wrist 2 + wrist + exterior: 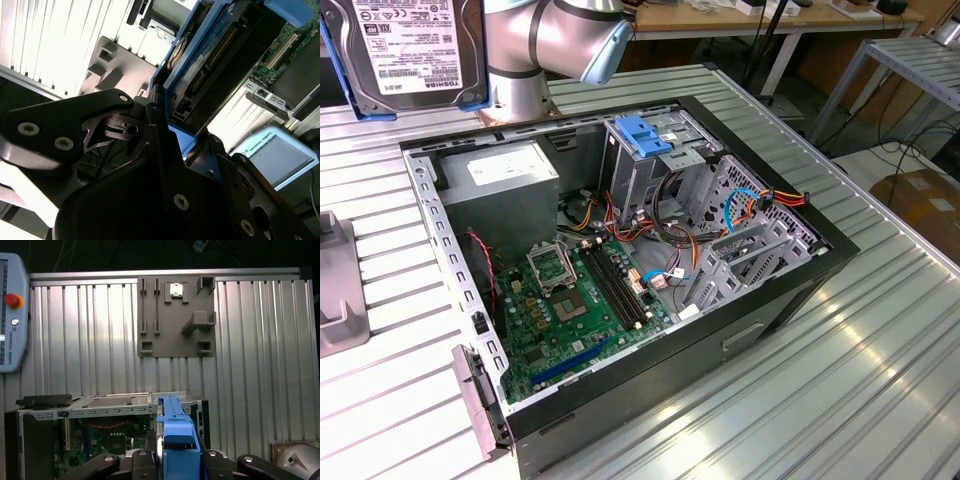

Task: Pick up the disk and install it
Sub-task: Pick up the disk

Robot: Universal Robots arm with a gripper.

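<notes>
Tool [177, 460] is clamping the disk [415, 50] between its fingers, holding it raised well clear of the worktop [880, 330]. Open computer case [650, 400] is lying on its side, apart from the disk, with free room between them.

On the table [880, 390] a case [760, 330], motherboard [570, 310] inside it, disk [415, 50] up behind the case at the exterior view's left

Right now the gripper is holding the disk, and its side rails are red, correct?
Not quite: the side rails are blue, not red. The first wrist view shows one edge-on, and the gripper does hold the disk.
</notes>
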